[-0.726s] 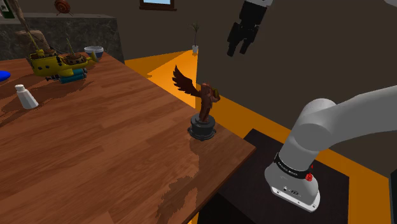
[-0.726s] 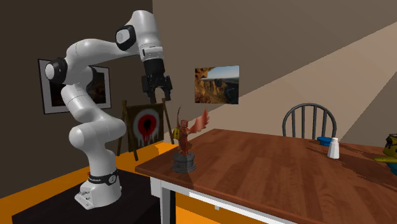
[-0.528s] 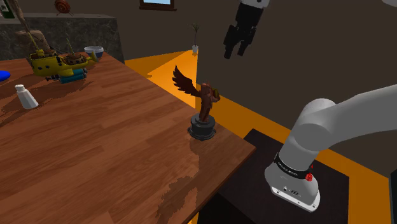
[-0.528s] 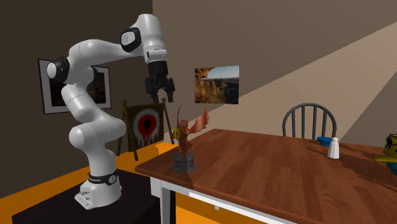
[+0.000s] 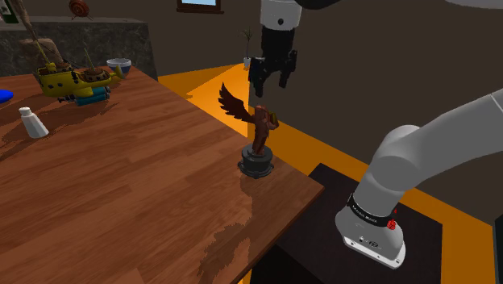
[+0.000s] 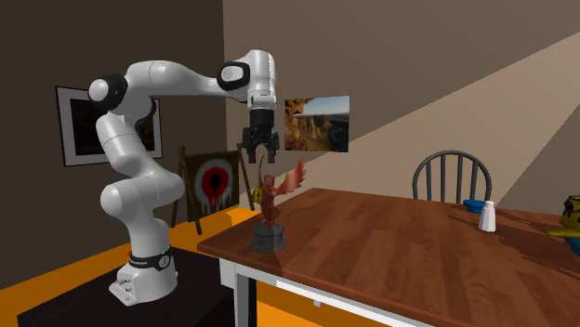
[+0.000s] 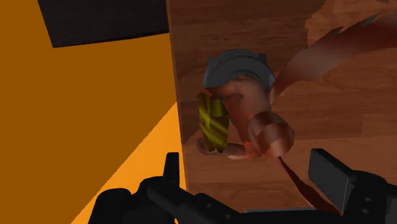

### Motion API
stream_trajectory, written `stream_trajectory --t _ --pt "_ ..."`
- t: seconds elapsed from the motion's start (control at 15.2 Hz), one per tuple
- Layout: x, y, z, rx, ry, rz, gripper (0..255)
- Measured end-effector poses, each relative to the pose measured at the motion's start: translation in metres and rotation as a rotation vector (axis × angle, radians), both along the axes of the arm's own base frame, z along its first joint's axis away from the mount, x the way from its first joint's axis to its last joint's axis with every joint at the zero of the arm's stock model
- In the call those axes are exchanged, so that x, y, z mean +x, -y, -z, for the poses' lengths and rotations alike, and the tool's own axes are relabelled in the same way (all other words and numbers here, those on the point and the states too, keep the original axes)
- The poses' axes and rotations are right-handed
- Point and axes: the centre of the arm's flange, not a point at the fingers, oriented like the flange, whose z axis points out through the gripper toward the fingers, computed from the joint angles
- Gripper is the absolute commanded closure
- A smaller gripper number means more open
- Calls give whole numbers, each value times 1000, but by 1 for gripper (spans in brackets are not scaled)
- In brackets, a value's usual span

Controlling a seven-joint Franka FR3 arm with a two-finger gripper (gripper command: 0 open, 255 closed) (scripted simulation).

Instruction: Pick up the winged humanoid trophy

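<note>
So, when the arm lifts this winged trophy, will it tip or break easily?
Probably top-heavy: the trophy is a tall figure on a small round dark base, so a sideways push may tip it. The thin spread wing looks fragile; gripping the body seems safer. It stands near the table edge, so a knock could send it off.

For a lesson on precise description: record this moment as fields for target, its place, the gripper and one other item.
target: trophy, upright on a dark base
place: near the table corner by the stand
hand: gripper open, above the trophy, not touching
other: white shaker, far along the table
</note>
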Motion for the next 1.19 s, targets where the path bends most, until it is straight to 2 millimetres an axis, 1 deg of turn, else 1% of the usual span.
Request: stream_trajectory --t 0.13,0.2,0.33,0.66,0.73,1.19 --pt "5 -26 15 -32 -23 29 0" --pt "9 -32 19 -39 -28 36 0" --pt "10 -36 29 -45 -32 42 0" --pt "11 -37 53 -46 -33 44 0" --pt "11 -38 56 -46 -33 44 255" --pt "10 -38 58 -45 -29 43 255"
